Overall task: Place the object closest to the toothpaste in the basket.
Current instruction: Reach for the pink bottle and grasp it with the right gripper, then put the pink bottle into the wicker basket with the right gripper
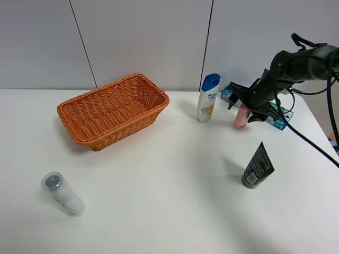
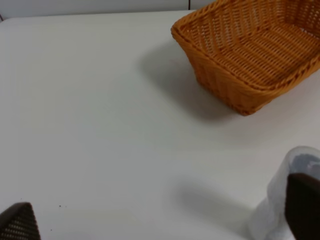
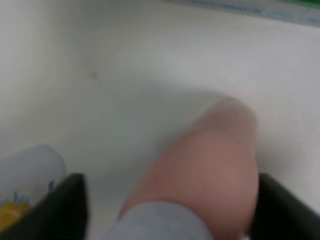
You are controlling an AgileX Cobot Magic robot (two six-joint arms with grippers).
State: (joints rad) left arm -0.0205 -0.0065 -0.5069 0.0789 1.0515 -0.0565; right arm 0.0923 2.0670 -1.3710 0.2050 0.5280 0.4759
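The toothpaste box (image 1: 276, 115), blue and green, lies at the back right and shows as a strip in the right wrist view (image 3: 250, 7). A pink bottle (image 1: 241, 117) stands right in front of it. My right gripper (image 1: 242, 111) is open, with one finger on each side of the pink bottle (image 3: 200, 170); the bottle stands on the table between them. The orange wicker basket (image 1: 127, 129) stands at the back left and is empty; it also shows in the left wrist view (image 2: 220, 80). My left gripper (image 2: 160, 215) is open and empty above the table's front left.
A white and blue shampoo bottle (image 1: 208, 98) stands just left of the pink bottle. A black tube (image 1: 258, 166) stands on its cap at the front right. A clear plastic bottle (image 1: 63, 194) stands at the front left, beside my left gripper's finger (image 2: 302, 205).
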